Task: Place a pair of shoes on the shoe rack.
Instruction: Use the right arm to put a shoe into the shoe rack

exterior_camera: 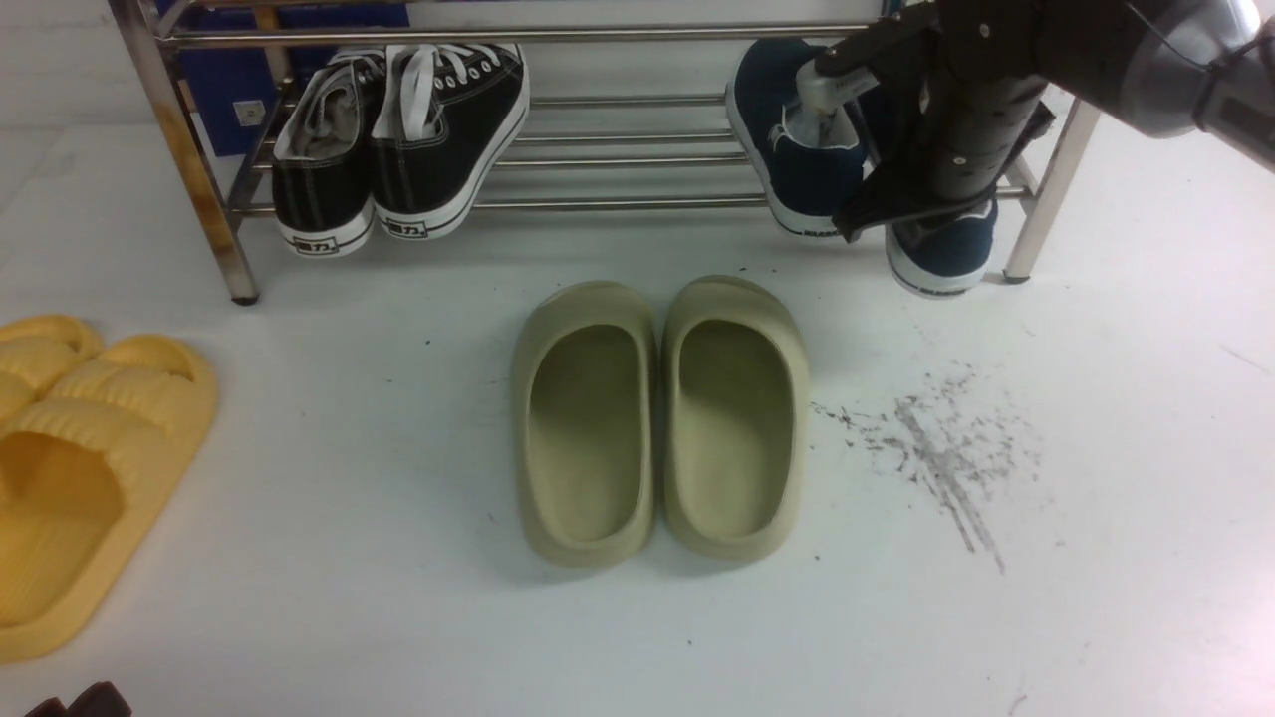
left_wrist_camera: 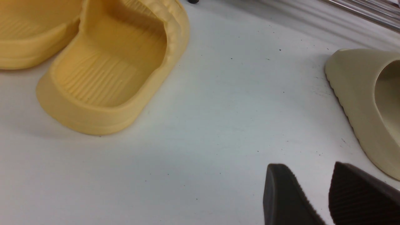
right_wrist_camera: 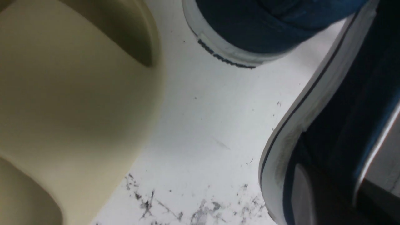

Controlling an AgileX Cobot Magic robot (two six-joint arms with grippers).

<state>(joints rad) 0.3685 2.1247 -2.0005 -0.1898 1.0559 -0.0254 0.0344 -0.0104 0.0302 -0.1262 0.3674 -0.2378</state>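
The shoe rack (exterior_camera: 618, 203) runs across the back of the front view. One navy-blue shoe (exterior_camera: 797, 149) lies on its lower tubes at the right, heel toward me, and also shows as a navy shoe heel (right_wrist_camera: 250, 31) in the right wrist view. The second navy shoe (exterior_camera: 943, 251) is beside it, heel hanging past the rack's front tube. My right gripper (exterior_camera: 931, 204) is shut on this shoe's side wall (right_wrist_camera: 315, 103), with the fingertips hidden behind the arm. My left gripper (left_wrist_camera: 307, 168) hovers low over the white floor, open and empty.
Black lace-up sneakers (exterior_camera: 398, 149) fill the rack's left side. Two olive-green slides (exterior_camera: 657, 418) lie on the floor in front of the rack. Yellow slides (exterior_camera: 80, 468) lie at the near left, close to my left gripper. Dark scuff marks (exterior_camera: 936, 448) streak the floor.
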